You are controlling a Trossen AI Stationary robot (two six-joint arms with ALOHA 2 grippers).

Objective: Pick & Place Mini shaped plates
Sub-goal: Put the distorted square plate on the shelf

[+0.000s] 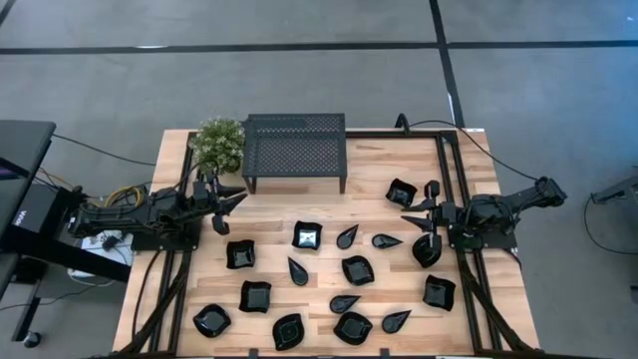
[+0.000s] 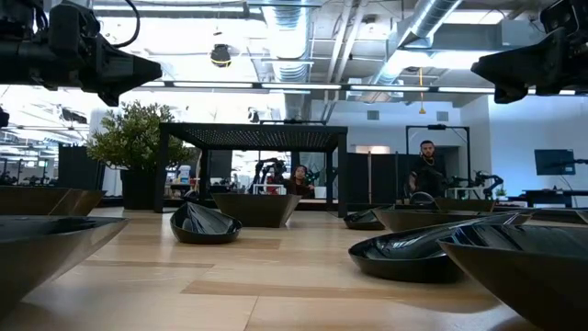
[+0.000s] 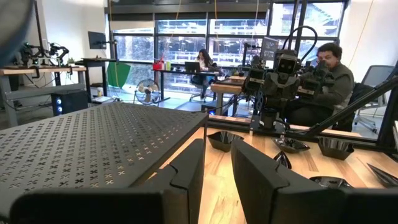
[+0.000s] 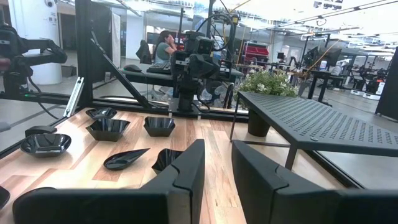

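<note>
Left gripper (image 1: 231, 199) parked at the table's (image 1: 374, 214) left edge beside the potted plant (image 1: 218, 145), fingers parted, nothing held; open wood ahead of it, toward the perforated stand (image 1: 295, 149) at the back; mini shaped plates (image 1: 357, 269), glossy black, square, scalloped and leaf-shaped, scattered across the middle and front, mostly apart; right gripper (image 1: 417, 223) at the right edge, fingers spread and unladen, plates just beside it.
</note>
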